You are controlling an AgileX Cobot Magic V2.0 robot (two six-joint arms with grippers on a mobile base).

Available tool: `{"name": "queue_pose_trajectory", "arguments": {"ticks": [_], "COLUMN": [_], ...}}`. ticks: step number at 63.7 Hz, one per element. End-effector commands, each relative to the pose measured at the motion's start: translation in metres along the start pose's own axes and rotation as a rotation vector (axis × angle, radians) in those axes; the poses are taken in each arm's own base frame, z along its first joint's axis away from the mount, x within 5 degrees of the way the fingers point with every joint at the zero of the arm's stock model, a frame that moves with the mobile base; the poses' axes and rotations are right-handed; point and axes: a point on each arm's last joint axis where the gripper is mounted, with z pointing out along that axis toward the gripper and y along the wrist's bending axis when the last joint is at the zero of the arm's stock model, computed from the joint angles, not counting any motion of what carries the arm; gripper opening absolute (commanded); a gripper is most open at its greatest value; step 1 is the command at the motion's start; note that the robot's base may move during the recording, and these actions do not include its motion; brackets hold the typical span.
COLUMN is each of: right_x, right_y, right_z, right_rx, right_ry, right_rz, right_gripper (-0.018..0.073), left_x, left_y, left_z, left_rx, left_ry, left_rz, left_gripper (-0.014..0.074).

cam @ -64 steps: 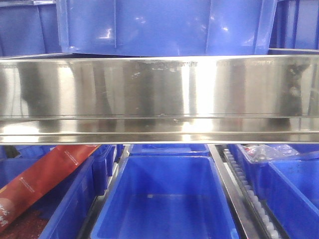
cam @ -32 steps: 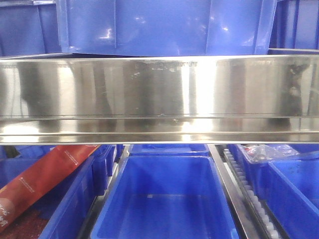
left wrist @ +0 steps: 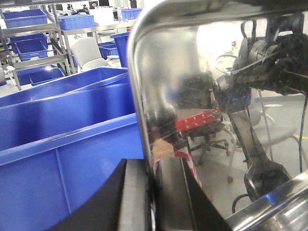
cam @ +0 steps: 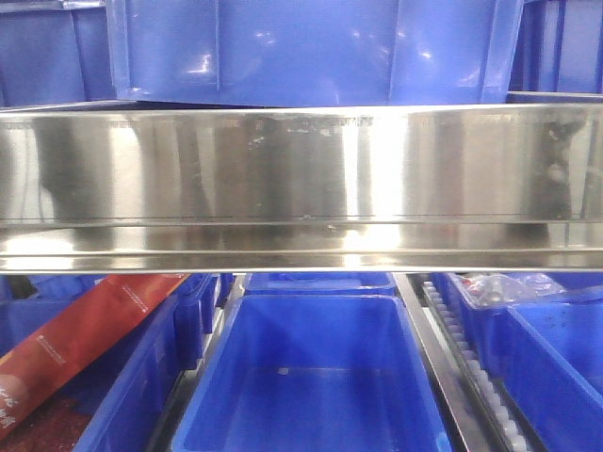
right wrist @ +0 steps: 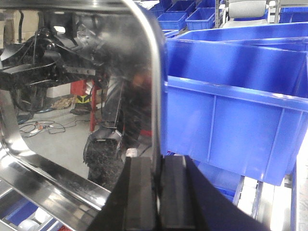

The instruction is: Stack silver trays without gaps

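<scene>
Pinching a silver tray by its thin rim with the left gripper: black fingers clenched, one on each face of the metal, touching it on both sides. Showing in the left wrist view as a mirror-bright surface with a rounded corner at the top, the rim rising straight out from between the fingers. Reflecting a dark robot arm and some office chairs. Just beside the tray's outer face, a blue bin; touching it or apart, cannot tell. Well apart from the tray, beyond that bin, racks of bins.

Clamping a silver tray in the same way with the right gripper: pads pressed tight against either face of the rim, no gap between rubber and steel. Again a rounded corner at the top and a dark arm mirrored in the polished face. Just beside this tray's outer side, another blue bin.

Whether one tray held at both ends or two trays, cannot tell from the wrist views.

Filling the front view with a long steel band, an open blue bin, a red packet and a roller track; position of these relative to the tray, cannot tell.
</scene>
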Motion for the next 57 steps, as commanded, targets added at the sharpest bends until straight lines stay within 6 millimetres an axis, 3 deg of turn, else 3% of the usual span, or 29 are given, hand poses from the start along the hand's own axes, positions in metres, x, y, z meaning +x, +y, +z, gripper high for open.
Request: {"name": "queue_pose_trajectory", "arguments": {"ticks": [1,57], "right_x": [-0.0089,-0.0089], "right_y": [-0.0021,-0.0021], "right_z": [-0.0061,-0.0061], "right_rx": [0.027,0.027], "right_ry": [-0.081,-0.081], "right_rz": [-0.032,-0.032], "right_gripper": [-0.0068,-0.0068], "left_x": [-0.0042,-0.0042], "left_y": [0.0048,0.0048], "left_z": [-0.0065,-0.0065], "left_rx": [-0.025,-0.025], "left_ry": [-0.008,-0.008], "left_rz": [0.023,0.023], "left_gripper": [-0.0018,-0.0018]}}
